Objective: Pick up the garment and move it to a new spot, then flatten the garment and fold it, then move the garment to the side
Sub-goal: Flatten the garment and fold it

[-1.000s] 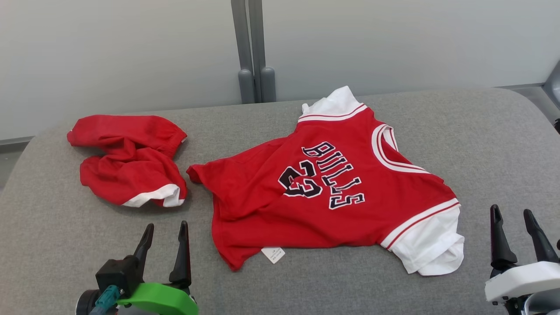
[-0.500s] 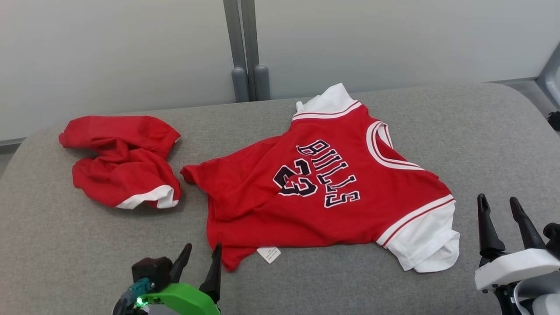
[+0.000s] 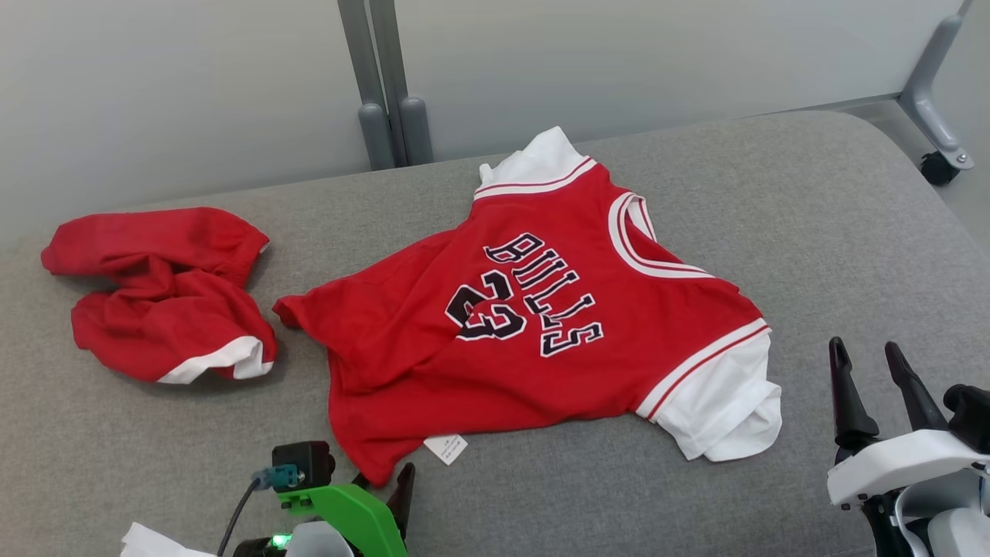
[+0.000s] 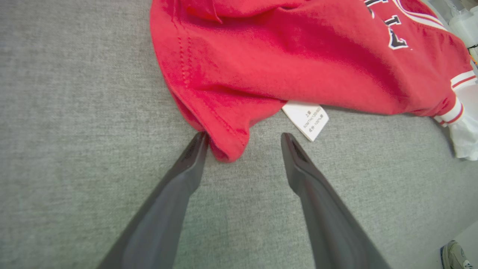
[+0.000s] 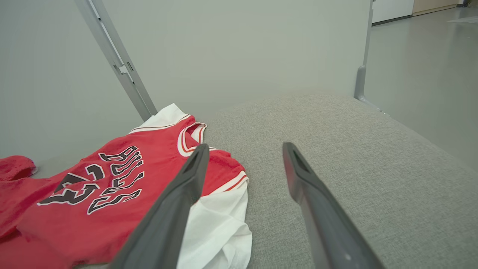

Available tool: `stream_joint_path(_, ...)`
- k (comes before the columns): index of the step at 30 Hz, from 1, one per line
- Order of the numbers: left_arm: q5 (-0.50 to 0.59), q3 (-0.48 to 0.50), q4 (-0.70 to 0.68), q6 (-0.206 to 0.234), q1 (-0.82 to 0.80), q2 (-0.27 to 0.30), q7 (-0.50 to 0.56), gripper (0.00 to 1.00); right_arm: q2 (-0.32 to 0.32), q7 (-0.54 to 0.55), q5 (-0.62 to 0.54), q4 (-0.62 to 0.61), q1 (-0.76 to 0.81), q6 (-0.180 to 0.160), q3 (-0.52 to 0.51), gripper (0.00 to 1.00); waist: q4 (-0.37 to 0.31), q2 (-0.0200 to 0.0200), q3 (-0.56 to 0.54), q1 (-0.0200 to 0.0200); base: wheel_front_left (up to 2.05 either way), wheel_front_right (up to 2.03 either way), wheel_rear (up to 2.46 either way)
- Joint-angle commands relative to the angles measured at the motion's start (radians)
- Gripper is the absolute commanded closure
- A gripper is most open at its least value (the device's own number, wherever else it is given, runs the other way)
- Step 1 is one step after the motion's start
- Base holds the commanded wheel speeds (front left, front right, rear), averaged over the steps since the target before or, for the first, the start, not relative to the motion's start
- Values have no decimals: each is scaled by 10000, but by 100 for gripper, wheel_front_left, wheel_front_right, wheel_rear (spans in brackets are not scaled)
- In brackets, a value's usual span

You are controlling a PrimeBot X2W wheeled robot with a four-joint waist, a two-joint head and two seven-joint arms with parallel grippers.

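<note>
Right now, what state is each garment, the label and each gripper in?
jersey: unfolded, rumpled, print side up on the grey cushion.
second red garment: bunched up, apart from the jersey.
care label: sticking out from under the jersey's hem.
left gripper: open, fingertips either side of the jersey's near corner.
right gripper: open, empty, near the white sleeve.

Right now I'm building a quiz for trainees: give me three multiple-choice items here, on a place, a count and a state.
1. The white care label lies: A, by the jersey's hem; B, at its collar; C, on its sleeve.
2. Red garments on the grey cushion: A, one; B, two; C, three.
3. The left gripper is: A, shut on cloth; B, open astride the hem corner; C, open over bare cushion.
1A, it peeks from under the hem; 2B, jersey plus crumpled red garment; 3B, the corner lies between spread jaws.
</note>
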Motion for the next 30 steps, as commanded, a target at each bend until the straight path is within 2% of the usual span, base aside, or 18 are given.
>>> stream_joint_path(1, -39, -33, 177, -83, -227, 60, 28, 62, 4, -57, 19, 46, -107, -3, -1, 0, -3, 0, 26, 0, 0, 0, 0)
stream_joint_path(2, -31, -52, 255, -121, -269, 79, 34, 95, 9, -73, 22, 65, -109, -3, -2, 0, 16, 0, 27, 0, 0, 0, 0)
stream_joint_path(3, -31, -67, 325, -188, -304, 111, 22, 100, 16, -101, 23, 79, -109, -3, -11, 0, 54, 0, 27, 0, 0, 0, 0)
stream_joint_path(8, 127, -135, 283, -399, -318, 469, -142, 100, -1, -151, 54, 152, -102, -3, 9, 0, 292, 0, 1, 0, 0, 0, 0)
stream_joint_path(14, 252, -162, -403, -699, 27, 1405, 48, 100, -132, -130, 81, 179, -48, -3, -27, 0, 546, 0, -35, 0, 0, 0, 0)
stream_joint_path(20, 157, -234, -997, -927, 374, 2406, 796, 100, -285, 99, 47, 92, -23, -3, -35, 0, 638, 0, -32, 0, 0, 0, 0)
stream_joint_path(22, 50, -235, -966, -995, 487, 2558, 975, 83, -322, 209, 67, 68, -19, -3, -9, 0, 620, 0, -18, 0, 0, 0, 0)
stream_joint_path(23, 53, -276, -915, -1032, 544, 2665, 1021, 32, -340, 264, 81, 61, -13, -3, 7, 0, 600, 0, -6, 0, 0, 0, 0)
stream_joint_path(24, 63, -298, -867, -1049, 582, 2719, 1017, 0, -354, 306, 88, 49, -6, -3, 17, 0, 581, 0, 4, 0, 0, 0, 0)
stream_joint_path(30, 60, -136, -1069, -843, 830, 2753, 502, 0, -422, 418, 153, -24, 114, -3, 54, 0, 499, 0, 20, 0, 0, 0, 0)
